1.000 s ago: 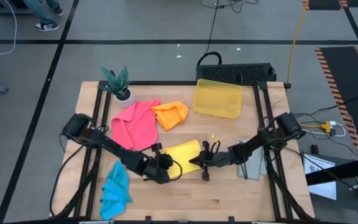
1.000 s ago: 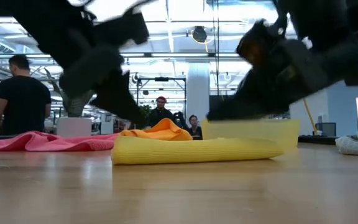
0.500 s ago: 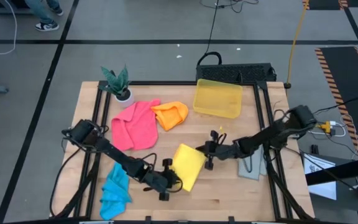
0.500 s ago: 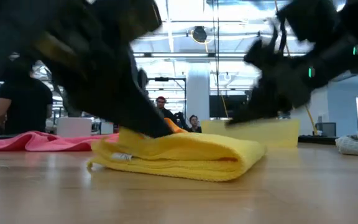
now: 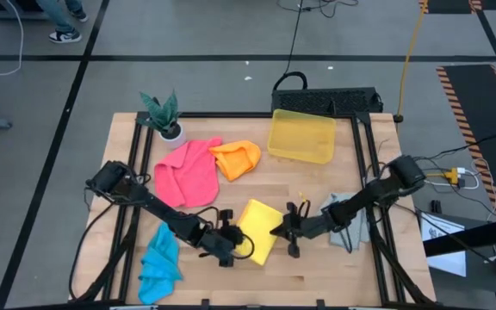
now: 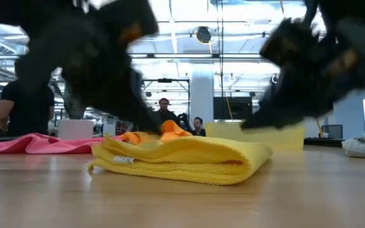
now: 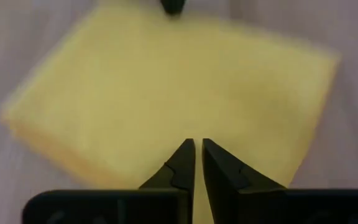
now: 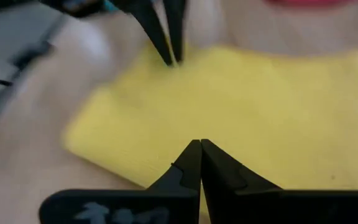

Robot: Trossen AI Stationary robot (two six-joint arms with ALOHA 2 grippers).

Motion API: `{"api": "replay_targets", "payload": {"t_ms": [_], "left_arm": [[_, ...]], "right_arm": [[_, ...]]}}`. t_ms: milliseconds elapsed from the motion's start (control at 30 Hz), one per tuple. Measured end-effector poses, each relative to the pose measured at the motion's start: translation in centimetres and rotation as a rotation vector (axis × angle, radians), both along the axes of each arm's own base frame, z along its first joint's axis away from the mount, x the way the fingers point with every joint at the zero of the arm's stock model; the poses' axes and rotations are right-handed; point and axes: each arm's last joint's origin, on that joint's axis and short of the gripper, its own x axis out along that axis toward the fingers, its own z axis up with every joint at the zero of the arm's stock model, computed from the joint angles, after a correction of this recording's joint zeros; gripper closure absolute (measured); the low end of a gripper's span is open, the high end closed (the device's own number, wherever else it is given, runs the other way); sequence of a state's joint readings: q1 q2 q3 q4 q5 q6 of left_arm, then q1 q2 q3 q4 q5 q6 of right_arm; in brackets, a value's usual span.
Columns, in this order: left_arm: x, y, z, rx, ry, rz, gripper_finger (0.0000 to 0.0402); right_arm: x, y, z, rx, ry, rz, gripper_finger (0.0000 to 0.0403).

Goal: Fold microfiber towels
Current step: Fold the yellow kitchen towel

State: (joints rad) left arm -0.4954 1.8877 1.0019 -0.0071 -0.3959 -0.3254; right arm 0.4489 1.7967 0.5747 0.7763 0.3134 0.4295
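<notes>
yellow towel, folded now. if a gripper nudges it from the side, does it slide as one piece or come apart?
Probably slides as one piece, though the yellow towel is soft stacked layers with a rounded fold, nothing stiff. Its loose edges look likely to peel open first if caught. It seems light and lies flat on the wooden table, so it won't roll or tip.

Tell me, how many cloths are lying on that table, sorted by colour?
pink towel: 1
orange towel: 1
yellow towel: 1
blue towel: 1
grey towel: 1
Total: 5 towels
</notes>
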Motion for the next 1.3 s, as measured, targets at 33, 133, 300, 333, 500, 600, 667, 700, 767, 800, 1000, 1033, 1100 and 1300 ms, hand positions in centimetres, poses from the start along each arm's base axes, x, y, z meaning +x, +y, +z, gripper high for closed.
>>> {"api": "replay_targets", "payload": {"t_ms": [33,133,300,333,500,600,667,700,767,800,1000,1033,1100,1300], "left_arm": [[-0.2,0.2,-0.3,-0.007,0.033,0.025,0.0369],[-0.9,0.5,-0.7,-0.021,0.108,0.093,0.0369],[-1.3,-0.4,-0.6,-0.054,0.097,0.105,0.0369],[-1.3,-0.8,-0.5,-0.065,0.076,0.093,0.0369],[-0.8,-2.1,0.4,-0.091,-0.04,0.006,0.0369],[-0.3,-2.5,1.1,-0.078,-0.131,-0.035,0.0369],[0.1,-2.4,1.5,-0.047,-0.18,-0.054,0.0369],[0.3,-2.2,1.6,-0.027,-0.194,-0.048,0.0369],[0.8,-1.2,1.6,0.009,-0.2,-0.02,0.0369],[1.1,-0.5,1.5,0.022,-0.191,-0.002,0.0369],[2.3,4.0,0.5,0.066,-0.091,0.139,0.0369],[2.2,4.7,0.2,0.077,-0.061,0.173,0.0369],[2.2,6.0,-0.1,0.083,-0.028,0.275,0.0369],[1.6,8.0,-0.7,0.13,0.05,0.415,0.0369]], "right_arm": [[0.1,-0.2,-0.5,0.002,0.019,-0.016,0.0403],[0.2,-1.2,-1.3,-0.01,0.07,-0.054,0.0403],[0.1,-3.4,-0.7,-0.098,0.144,-0.128,0.0403],[0.0,-3.7,-0.4,-0.125,0.148,-0.145,0.0403],[-0.1,-3.5,2.6,-0.144,0.032,-0.109,0.0403],[-0.1,-2.2,3.3,-0.101,-0.035,-0.012,0.0403],[-0.1,-1.4,3.3,-0.085,-0.062,0.018,0.0403],[0.0,-1.0,3.1,-0.079,-0.065,0.026,0.0403],[-0.1,-0.6,2.3,-0.071,-0.044,0.032,0.0403],[0.0,-0.4,1.8,-0.064,-0.036,0.031,0.0403],[0.1,-0.1,-0.6,-0.035,0.03,0.041,0.0403],[0.0,-0.1,-0.9,-0.03,0.041,0.051,0.0403],[0.0,0.0,-1.4,-0.018,0.06,0.073,0.0403],[-0.2,0.1,-1.7,-0.04,0.086,0.096,0.0403]]}}
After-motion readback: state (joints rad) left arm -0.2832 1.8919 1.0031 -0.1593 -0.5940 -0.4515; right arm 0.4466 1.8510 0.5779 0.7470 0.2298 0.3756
